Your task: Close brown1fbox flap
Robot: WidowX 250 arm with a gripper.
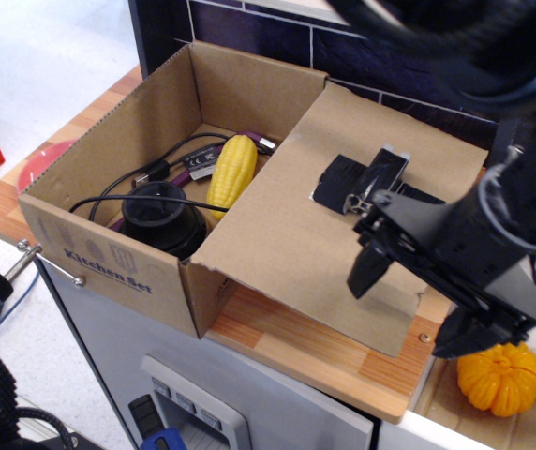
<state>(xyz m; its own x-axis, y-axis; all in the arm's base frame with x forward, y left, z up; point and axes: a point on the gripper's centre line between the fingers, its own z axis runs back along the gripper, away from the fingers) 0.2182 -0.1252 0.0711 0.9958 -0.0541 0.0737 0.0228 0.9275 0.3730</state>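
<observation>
On the wooden bench (pixel 296 352) sits one big brown cardboard box, the brown1fbox (pixel 127 225), with "Kitchen Set" printed on its front. It is open at the top. Inside I count one yellow plastic corn cob (pixel 232 169), one round black pot-like thing (pixel 160 217), and some black wires (pixel 160 173). I cannot tell how many wires there are.

One wide brown cardboard flap (pixel 320 220) hangs from the box's edge at 3 o'clock. It lies folded out and slopes down to the bench. On it are strips of black tape (pixel 348 180) and one small shiny metal clip (pixel 364 199).

One black robot gripper (pixel 409 300) hovers over the flap's far end, at about 4 o'clock from the box. Its jaws are spread wide, with one finger over the flap and the other past the flap's outer edge. They are not holding anything. I cannot tell if a finger touches the cardboard.

I think the step in hand is getting ready to catch the flap's free edge. The flap is not closed at all yet. Next, I think the gripper needs to get a finger under that edge, or pinch it, then lift it and swing it over toward 9 o'clock until it lies flat on the box top. The corn stands tall and might bump the flap.

One orange toy pumpkin (pixel 498 382) sits at 4 o'clock, lower than the bench top.
</observation>
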